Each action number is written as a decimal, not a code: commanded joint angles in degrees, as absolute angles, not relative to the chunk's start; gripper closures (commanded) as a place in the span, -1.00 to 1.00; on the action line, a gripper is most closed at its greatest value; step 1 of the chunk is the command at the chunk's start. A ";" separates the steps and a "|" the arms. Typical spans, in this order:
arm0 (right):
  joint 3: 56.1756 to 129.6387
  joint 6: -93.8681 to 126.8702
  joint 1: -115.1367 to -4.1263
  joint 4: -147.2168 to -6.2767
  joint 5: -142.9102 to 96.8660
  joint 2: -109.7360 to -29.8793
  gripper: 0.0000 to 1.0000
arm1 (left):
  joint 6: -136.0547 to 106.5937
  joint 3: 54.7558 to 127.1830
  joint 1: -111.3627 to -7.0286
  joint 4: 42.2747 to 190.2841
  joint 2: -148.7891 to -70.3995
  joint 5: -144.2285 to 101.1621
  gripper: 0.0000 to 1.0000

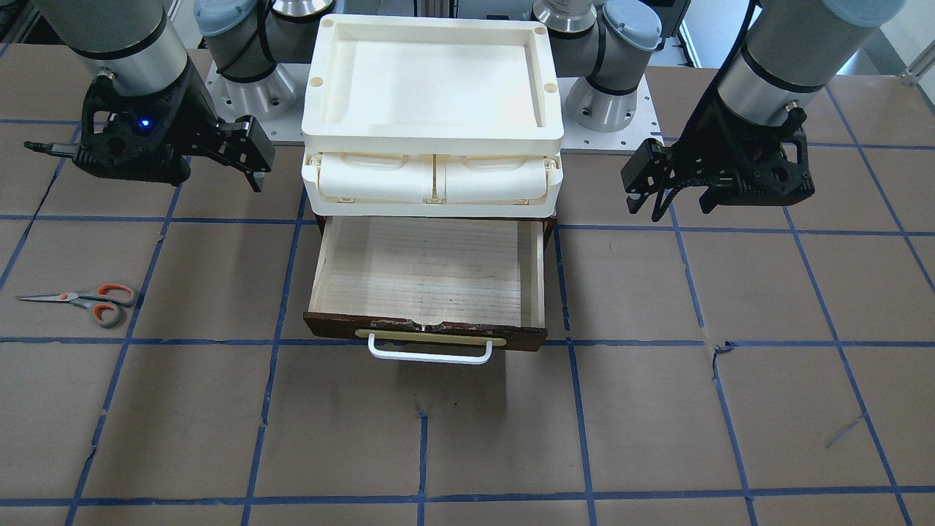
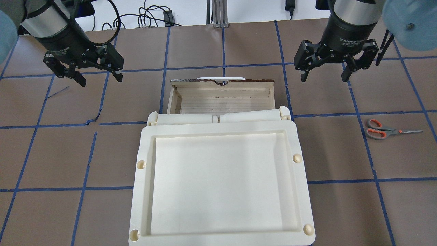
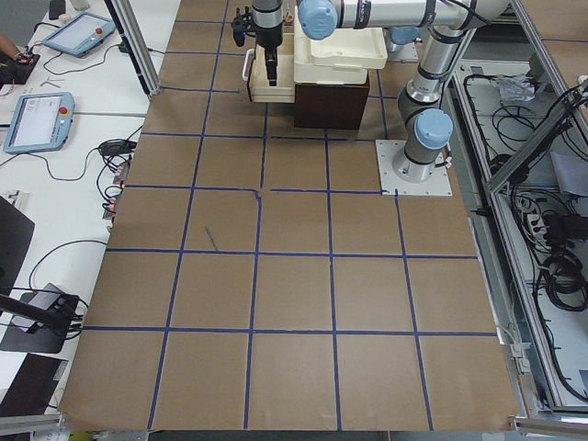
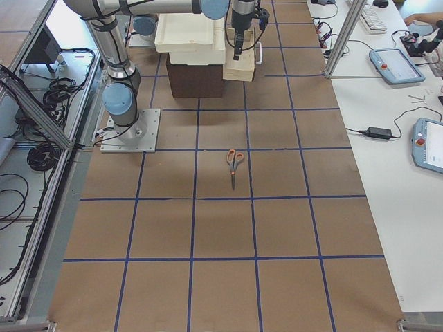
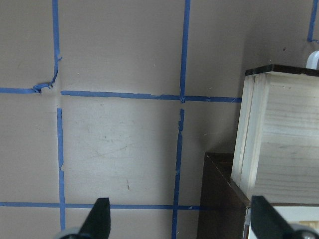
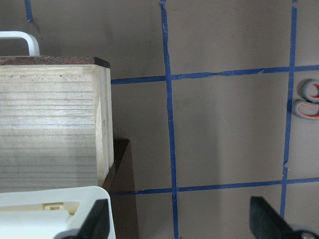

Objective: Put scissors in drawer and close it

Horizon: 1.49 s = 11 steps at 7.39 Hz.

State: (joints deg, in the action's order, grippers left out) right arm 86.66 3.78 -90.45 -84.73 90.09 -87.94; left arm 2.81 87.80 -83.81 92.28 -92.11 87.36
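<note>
Probably light, stiff and slick along the thin grey blades, the scissors [image 2: 392, 130] look easiest to pinch across the pivot or the orange-and-grey loop handles. They lie flat on the desk [image 2: 341, 153], blades together, well right of the open drawer [image 2: 222, 89]. The right gripper [image 2: 323, 78] and left gripper [image 2: 100, 81] hang wide open, holding nothing.
</note>
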 commanded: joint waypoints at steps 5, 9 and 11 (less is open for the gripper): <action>80.69 3.69 -90.26 -83.68 90.17 -87.20 -1.00 | 2.55 87.80 -83.93 92.46 -91.85 87.97 -1.00; 81.21 -13.47 -81.87 -83.50 90.18 -83.41 -1.00 | 2.90 87.89 -83.85 92.81 -91.85 87.98 -1.00; 81.47 -28.93 -75.26 -84.20 90.35 -81.57 -1.00 | 3.51 89.37 -83.67 92.55 -91.76 87.72 -1.00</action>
State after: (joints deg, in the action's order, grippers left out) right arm 81.32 -19.38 -79.49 -83.80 90.25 -82.82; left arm 3.25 88.34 -83.80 92.75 -91.82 87.93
